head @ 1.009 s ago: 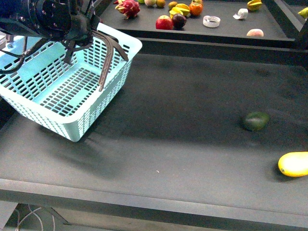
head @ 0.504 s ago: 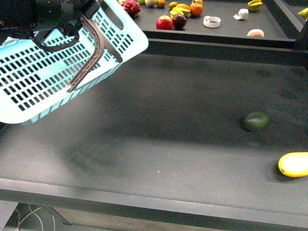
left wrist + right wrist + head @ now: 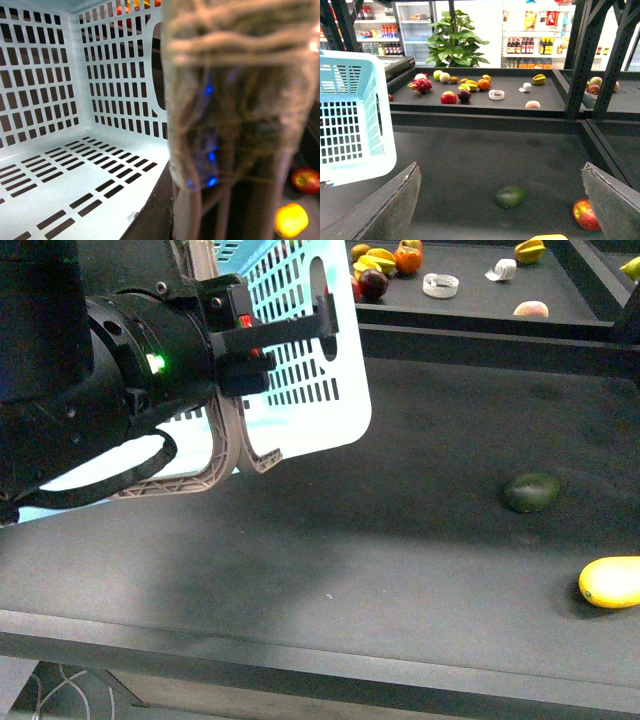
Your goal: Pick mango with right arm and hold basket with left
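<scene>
Mango [image 3: 610,581] lies at the bench [image 3: 400,540] near-right edge. It looks smooth and probably slippery; take it across the middle. Right end effector [image 3: 501,172] is spread and empty. Left end effector [image 3: 275,335] apparently clamps the raised basket [image 3: 310,380]; wrist view blurred.

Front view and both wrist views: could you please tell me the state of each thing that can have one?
basket: held up, tilted steeply, empty inside.
basket handles: openings cut in its walls.
left gripper: shut on the basket's wall.
right gripper: open, empty.
mango: lying on the table, not gripped.
dark green fruit: lying on the table, apart from the mango.
</scene>
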